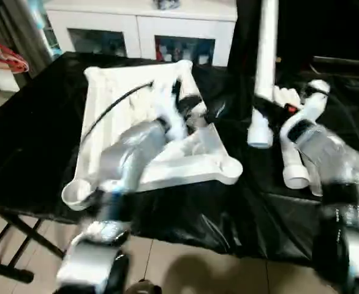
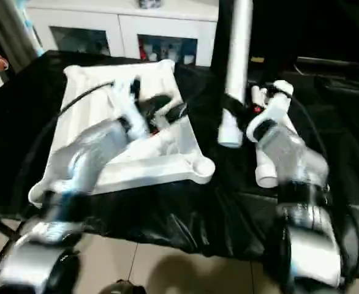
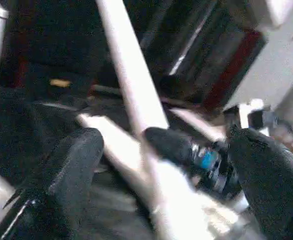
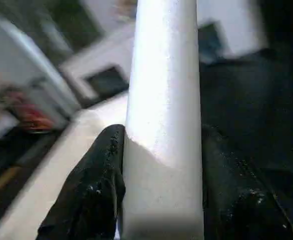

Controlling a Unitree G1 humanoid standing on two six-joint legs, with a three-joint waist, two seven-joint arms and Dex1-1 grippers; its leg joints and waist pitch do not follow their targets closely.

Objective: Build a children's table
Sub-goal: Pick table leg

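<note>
Tabletop (image 1: 115, 110): white plastic, lies underside up on black sheet (image 1: 38, 141), ribs showing, round corner sockets at near corners; tilted diag. across left half of the bench.
L arm (image 1: 127, 159): silver forearm reaches over tabletop from near-left, black cable along it.
L gripper (image 2: 158, 109): over far-right part of tabletop, fingers (image 3: 76, 170) spread wide, nothing between them; wrist view looks past them at the raised leg.
Held leg (image 1: 265, 73): white tapered tube, upright, wide end down just above the sheet, right of tabletop, top runs out of frame.
R gripper (image 1: 271, 110): clamped on held leg low down, black pads (image 4: 99, 185) on both sides of tube.
Spare leg (image 1: 299, 165): lies on sheet under R forearm, open end toward near edge.
Cabinet (image 1: 139, 27): white, glass doors, behind bench.
</note>
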